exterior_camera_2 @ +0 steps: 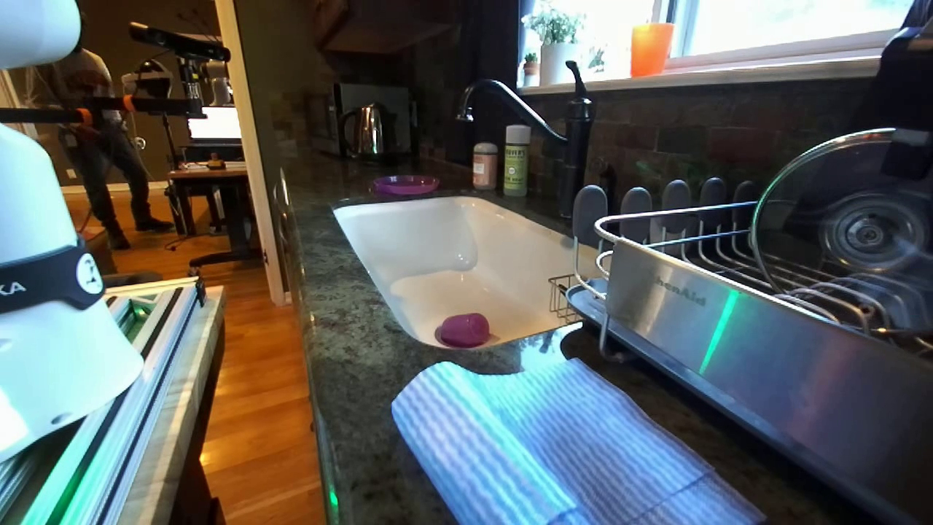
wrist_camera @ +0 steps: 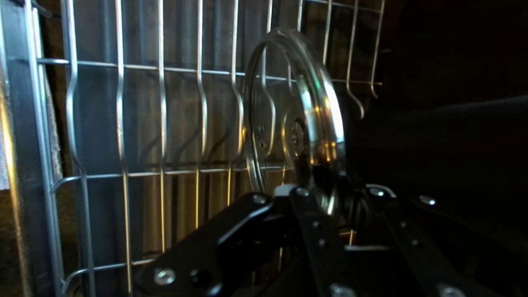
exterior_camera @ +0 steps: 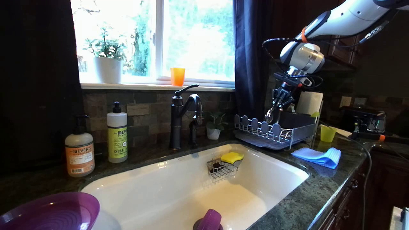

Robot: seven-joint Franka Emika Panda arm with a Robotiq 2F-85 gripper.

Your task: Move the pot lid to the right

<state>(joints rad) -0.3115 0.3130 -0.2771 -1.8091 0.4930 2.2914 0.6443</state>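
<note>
The pot lid is a round glass disc with a shiny silvery metal rim and a hub at its centre. It stands on edge in the wire dish rack (exterior_camera_2: 678, 292) in an exterior view (exterior_camera_2: 871, 232). The lid also shows in the wrist view (wrist_camera: 319, 111) and as a thin bright edge in an exterior view (exterior_camera: 270, 115). My gripper (wrist_camera: 327, 189) has its fingers on both sides of the lid's rim and looks shut on it. The dark fingertips (exterior_camera_2: 911, 149) meet the rim's upper part in an exterior view. The exact contact is dark and blurred.
The rack's tines and wire bars (wrist_camera: 161, 103) surround the lid. A blue striped cloth (exterior_camera: 319, 156) and a yellow-green cup (exterior_camera: 327, 133) are beside the rack. The white sink (exterior_camera: 179, 179), black faucet (exterior_camera: 176, 124) and dark curtain (exterior_camera: 250, 57) are close by.
</note>
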